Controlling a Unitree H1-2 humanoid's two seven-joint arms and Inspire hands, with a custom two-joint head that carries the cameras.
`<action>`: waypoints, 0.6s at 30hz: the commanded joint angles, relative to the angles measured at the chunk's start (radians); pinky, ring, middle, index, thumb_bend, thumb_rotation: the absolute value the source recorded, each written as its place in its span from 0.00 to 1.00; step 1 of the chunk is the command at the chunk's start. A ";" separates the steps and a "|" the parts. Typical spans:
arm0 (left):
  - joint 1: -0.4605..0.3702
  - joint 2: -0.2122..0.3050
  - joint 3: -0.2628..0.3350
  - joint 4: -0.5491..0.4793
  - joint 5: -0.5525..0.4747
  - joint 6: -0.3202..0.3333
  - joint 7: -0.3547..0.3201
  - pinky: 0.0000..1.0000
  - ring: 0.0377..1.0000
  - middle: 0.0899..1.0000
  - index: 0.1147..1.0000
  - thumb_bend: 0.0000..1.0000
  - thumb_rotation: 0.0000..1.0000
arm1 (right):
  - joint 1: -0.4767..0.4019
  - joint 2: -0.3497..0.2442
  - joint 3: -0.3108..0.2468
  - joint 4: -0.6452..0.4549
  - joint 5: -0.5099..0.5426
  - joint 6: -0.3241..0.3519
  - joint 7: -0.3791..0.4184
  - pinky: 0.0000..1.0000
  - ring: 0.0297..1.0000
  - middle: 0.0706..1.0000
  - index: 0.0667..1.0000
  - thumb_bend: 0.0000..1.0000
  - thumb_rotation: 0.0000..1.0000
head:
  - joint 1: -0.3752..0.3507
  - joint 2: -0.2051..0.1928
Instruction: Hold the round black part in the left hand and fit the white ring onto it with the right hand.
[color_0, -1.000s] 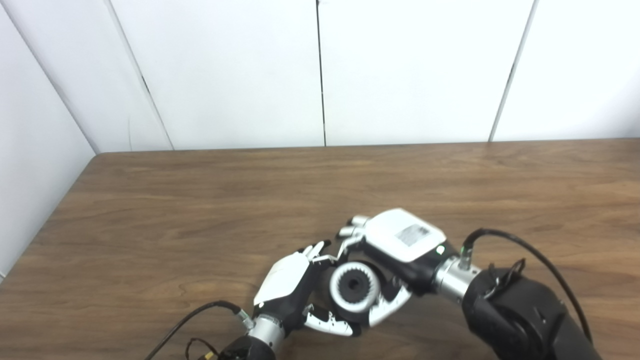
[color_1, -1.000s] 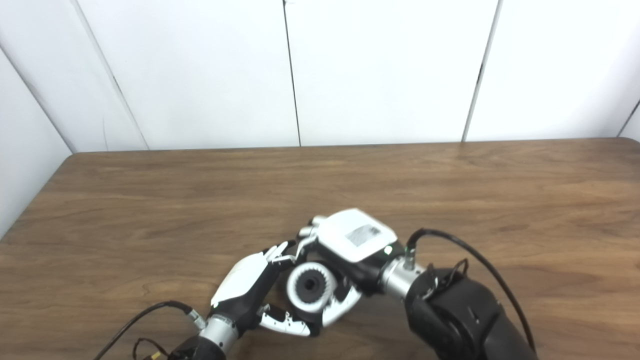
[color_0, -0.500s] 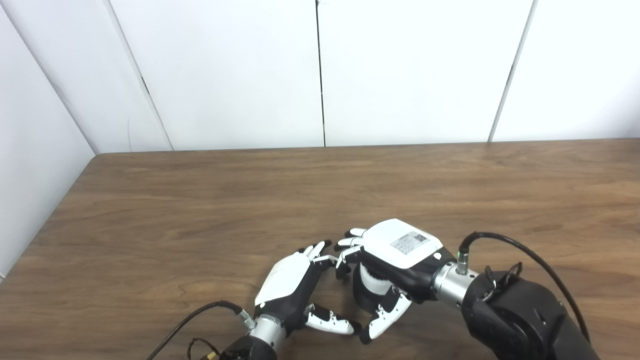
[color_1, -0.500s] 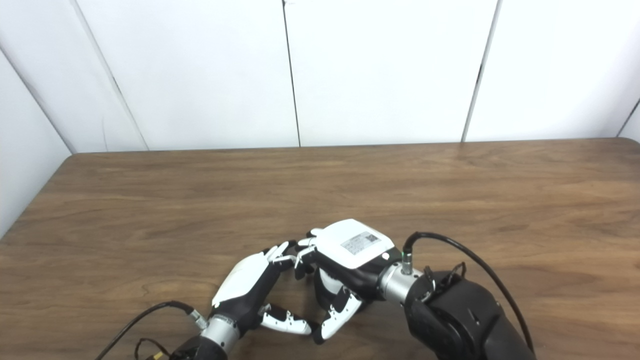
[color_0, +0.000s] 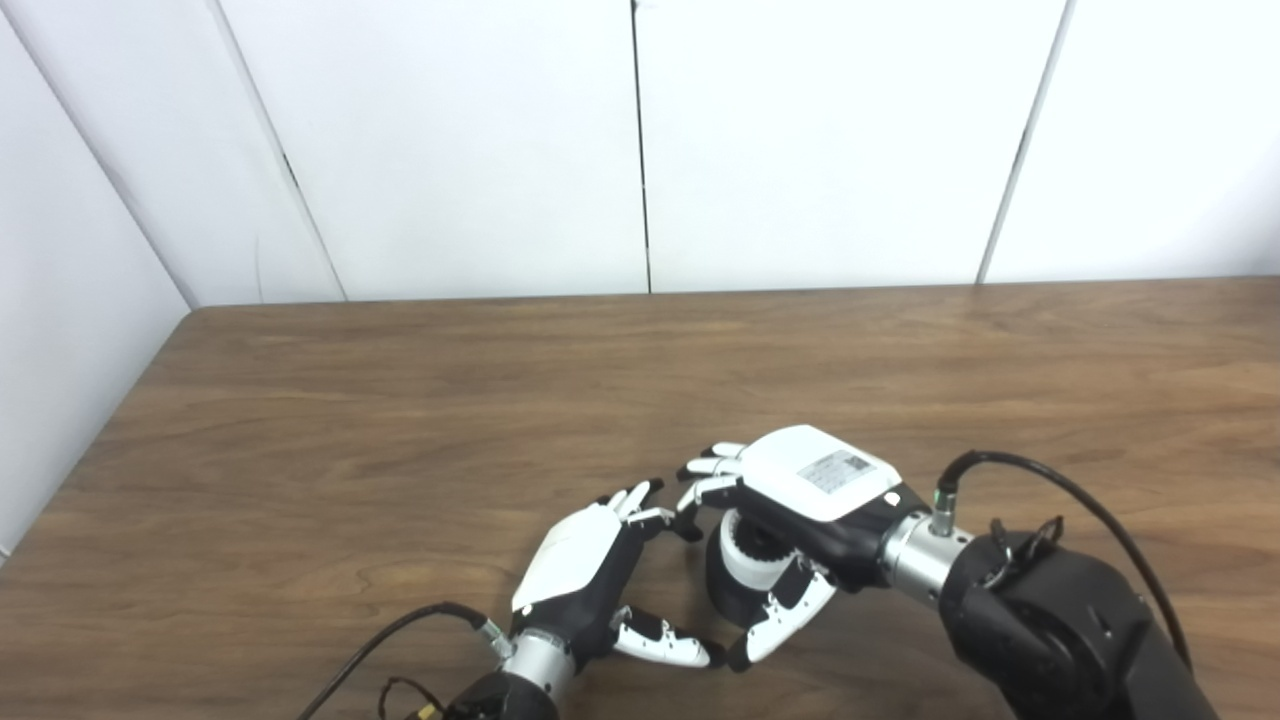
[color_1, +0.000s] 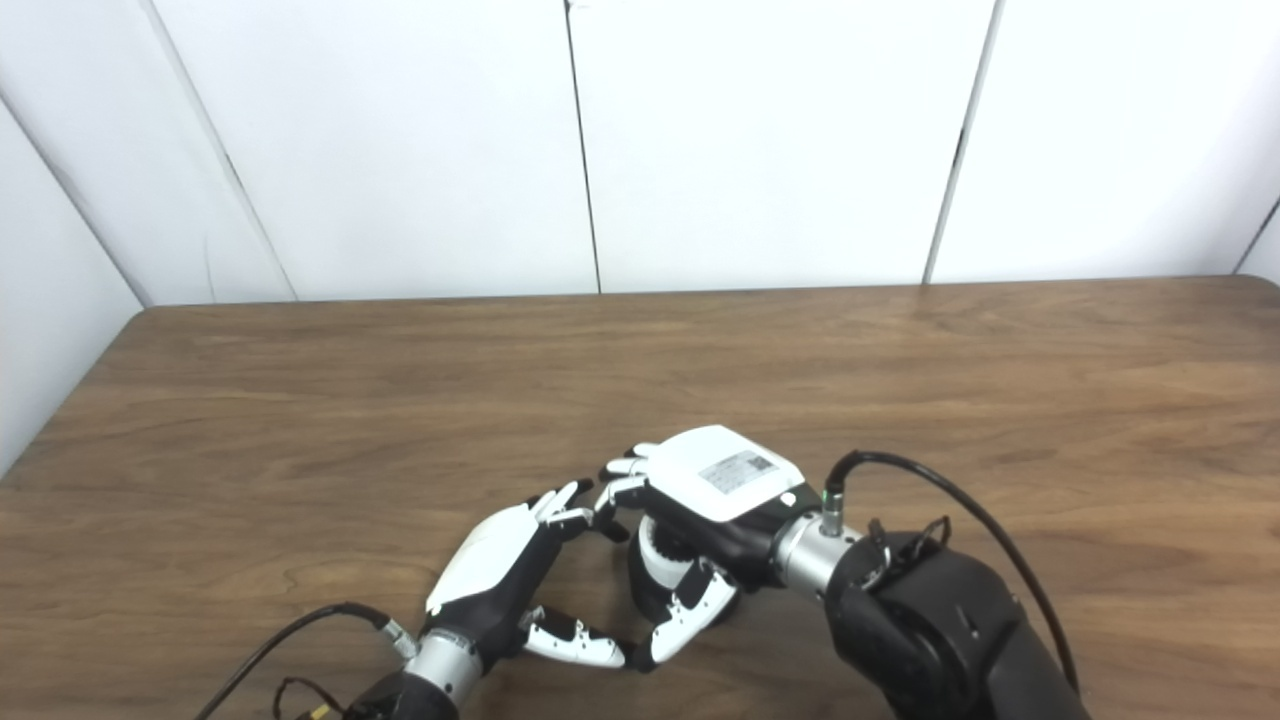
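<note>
**Right hand holds the ringed part at lower centre**

The wooden bench (color_0: 400, 400) fills the lower half of the frame. At lower centre, the right hand (color_0: 800, 500) curls palm-down around the round black part (color_0: 722, 590), which wears the white ring (color_0: 738, 562). Just left of it, the left hand (color_0: 585, 565) is spread, fingers apart, gripping nothing.

The setting is a robotics test bay or laboratory. Indicators: a bare wood-grain counter (color_0: 420, 400) set into a corner of plain white wall panels (color_0: 830, 140) divided by dark vertical seams, and exposed black cables (color_0: 1060, 495) routed along the robot's forearms. No furnishings or decoration are visible.
</note>
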 joint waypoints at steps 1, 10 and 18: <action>0.010 0.004 0.000 0.017 -0.002 0.023 -0.014 1.00 1.00 1.00 0.72 0.90 0.17 | -0.016 0.020 -0.040 -0.030 0.032 0.016 -0.042 0.80 0.94 0.92 0.80 0.95 0.43 | 0.001 0.000; 0.030 0.024 0.047 -0.022 -0.068 0.005 -0.010 0.96 1.00 0.99 0.82 0.94 0.21 | 0.019 0.047 -0.145 -0.010 0.151 0.087 -0.087 0.79 0.92 0.92 0.83 0.84 0.57 | -0.005 0.002; 0.055 0.024 0.129 -0.045 -0.255 -0.015 -0.004 0.97 1.00 0.99 0.93 0.91 0.34 | 0.085 0.072 -0.213 0.028 0.246 0.156 -0.171 0.77 0.90 0.92 0.82 0.69 0.64 | -0.012 0.000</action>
